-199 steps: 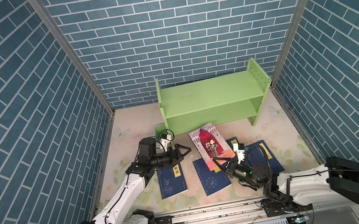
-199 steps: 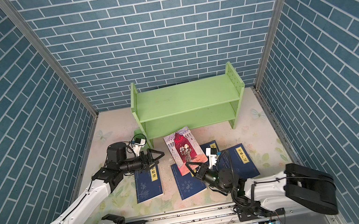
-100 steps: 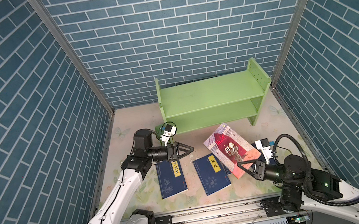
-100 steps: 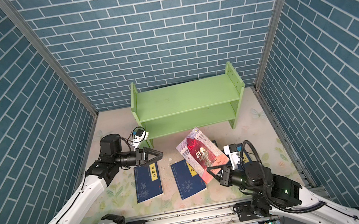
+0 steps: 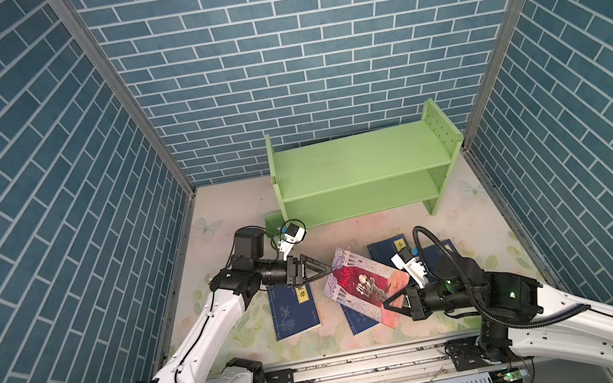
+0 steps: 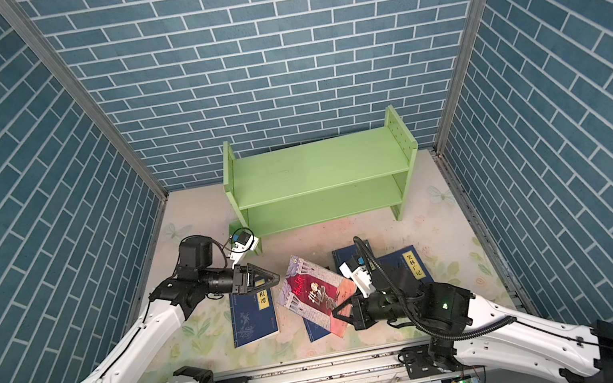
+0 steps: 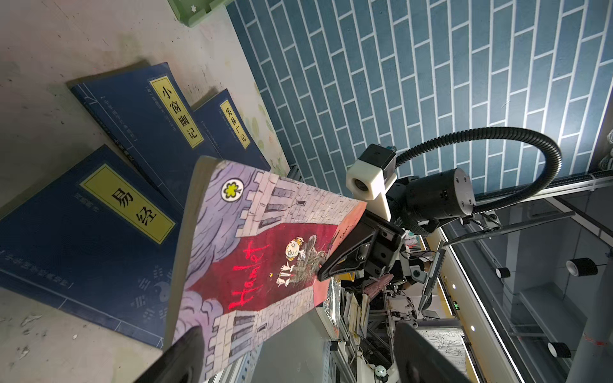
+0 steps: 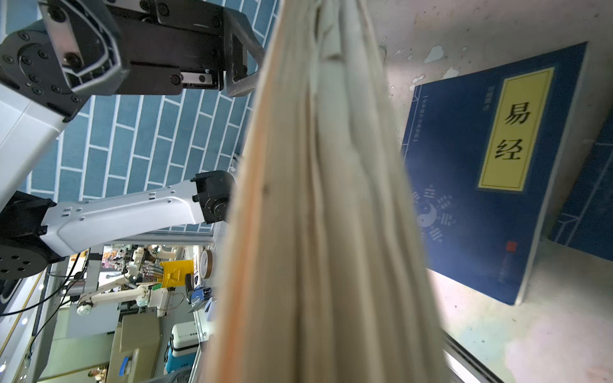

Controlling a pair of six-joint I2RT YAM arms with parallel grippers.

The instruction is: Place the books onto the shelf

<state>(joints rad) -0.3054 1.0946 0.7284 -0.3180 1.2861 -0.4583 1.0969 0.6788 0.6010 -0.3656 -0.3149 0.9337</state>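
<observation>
Red book [image 5: 365, 286] covers blue book [image 5: 358, 321], apparently mostly.

Looking steeply down from high at the front toward the shelf [image 5: 355, 163] in both top views, over nearly the same whole table [image 5: 224, 214]; from the left wrist, close across the cover of the red-covered book [image 7: 265, 252]; from the right wrist, hard against its page edges.

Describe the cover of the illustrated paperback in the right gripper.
Illustrated paperback: grey-purple brick walls around a red centre, red scrawled title. Left wrist view.
</observation>
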